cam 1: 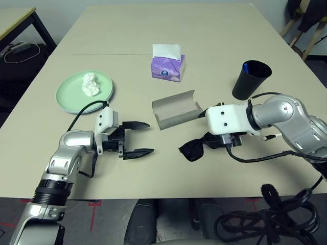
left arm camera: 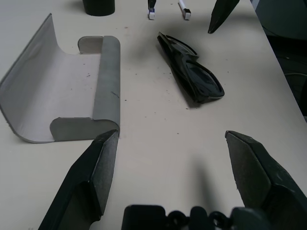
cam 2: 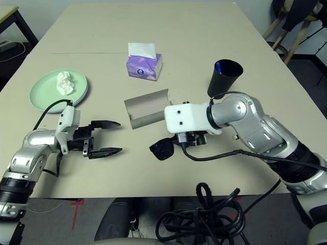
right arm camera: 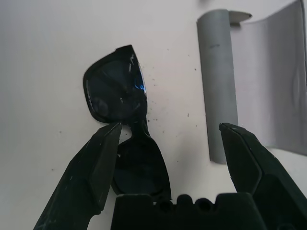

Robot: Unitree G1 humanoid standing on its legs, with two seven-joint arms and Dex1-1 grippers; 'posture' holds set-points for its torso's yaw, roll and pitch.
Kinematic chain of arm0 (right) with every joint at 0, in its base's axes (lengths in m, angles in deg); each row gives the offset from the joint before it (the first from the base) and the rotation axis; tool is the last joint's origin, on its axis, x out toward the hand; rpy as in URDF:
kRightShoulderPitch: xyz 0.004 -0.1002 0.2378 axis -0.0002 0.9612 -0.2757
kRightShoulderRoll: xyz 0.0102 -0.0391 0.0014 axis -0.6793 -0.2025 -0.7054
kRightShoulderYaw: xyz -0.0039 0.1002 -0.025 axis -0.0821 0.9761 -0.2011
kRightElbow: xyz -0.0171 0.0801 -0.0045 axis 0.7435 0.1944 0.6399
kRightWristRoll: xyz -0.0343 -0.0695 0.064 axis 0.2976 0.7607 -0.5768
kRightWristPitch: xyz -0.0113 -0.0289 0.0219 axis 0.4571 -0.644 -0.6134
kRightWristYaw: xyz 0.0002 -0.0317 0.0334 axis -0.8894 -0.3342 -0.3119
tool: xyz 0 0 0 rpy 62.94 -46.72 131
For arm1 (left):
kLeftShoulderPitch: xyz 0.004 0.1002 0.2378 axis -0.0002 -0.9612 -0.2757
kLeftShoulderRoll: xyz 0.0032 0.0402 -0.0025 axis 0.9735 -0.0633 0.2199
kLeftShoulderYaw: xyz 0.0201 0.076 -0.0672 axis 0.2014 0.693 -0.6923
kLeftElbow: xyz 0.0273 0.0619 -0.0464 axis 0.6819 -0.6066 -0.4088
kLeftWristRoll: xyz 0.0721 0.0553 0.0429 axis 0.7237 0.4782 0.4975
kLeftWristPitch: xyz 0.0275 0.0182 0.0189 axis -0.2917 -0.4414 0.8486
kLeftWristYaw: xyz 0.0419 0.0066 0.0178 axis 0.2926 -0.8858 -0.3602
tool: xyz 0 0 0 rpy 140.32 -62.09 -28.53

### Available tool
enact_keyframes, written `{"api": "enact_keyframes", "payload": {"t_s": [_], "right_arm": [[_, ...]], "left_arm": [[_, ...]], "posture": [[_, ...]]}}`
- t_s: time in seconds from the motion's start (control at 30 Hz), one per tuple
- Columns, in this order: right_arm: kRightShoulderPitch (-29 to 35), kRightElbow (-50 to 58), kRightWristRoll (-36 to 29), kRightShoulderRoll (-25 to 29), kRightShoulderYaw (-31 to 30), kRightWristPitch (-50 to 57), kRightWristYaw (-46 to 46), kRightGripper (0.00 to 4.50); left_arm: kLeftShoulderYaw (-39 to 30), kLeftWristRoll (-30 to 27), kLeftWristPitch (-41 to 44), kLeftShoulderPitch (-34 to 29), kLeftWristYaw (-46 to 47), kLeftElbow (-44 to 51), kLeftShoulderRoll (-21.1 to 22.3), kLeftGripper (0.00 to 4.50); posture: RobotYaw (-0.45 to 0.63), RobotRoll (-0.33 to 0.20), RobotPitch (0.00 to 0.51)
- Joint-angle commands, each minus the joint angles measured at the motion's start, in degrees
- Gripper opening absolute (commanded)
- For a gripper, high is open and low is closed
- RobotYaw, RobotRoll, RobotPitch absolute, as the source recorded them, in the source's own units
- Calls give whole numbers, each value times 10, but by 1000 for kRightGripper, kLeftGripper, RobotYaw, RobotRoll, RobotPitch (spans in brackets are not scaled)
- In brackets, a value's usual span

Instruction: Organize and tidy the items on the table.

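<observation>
Folded black sunglasses (cam 1: 193, 149) lie on the beige table (cam 1: 153, 30) just in front of the open grey glasses case (cam 1: 176, 109). My right gripper (right arm camera: 170, 127) hovers open right over the sunglasses (right arm camera: 122, 96), one finger (right arm camera: 103, 153) at the frame and the other toward the case (right arm camera: 218, 72). My left gripper (cam 1: 140, 139) is open and empty, left of the sunglasses (left arm camera: 194, 74) and pointing at them. A white tissue wad (cam 1: 90, 84) rests on the pale green plate (cam 1: 71, 97) at the left. The black cup (cam 1: 250, 79) holds a blue pen (cam 1: 246, 67).
A purple tissue box (cam 1: 167, 64) stands behind the case near the table's middle. Black cables (cam 1: 271, 214) hang below the front edge on the right. A smaller desk (cam 1: 15, 20) stands at the far left, and chair legs (cam 1: 306, 30) at the far right.
</observation>
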Motion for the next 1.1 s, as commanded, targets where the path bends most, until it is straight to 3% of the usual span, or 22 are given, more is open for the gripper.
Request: {"api": "enact_keyframes", "payload": {"t_s": [0.03, 0.43, 1.1], "right_arm": [[-31, 2, 19, -9, -24, 15, -33, 4500], [-88, -29, 87, -41, -89, 19, -114, 4500], [-40, -25, 150, -45, -99, -49, -134, 4500]], "left_arm": [[9, 6, 1, -12, 11, 21, -4, 4477], [11, 8, 2, -21, 29, 29, -2, 4477], [22, 25, -75, -28, 21, 30, -7, 4477]], "posture": [[112, 0, 173], [129, 0, 170], [133, 0, 171]]}}
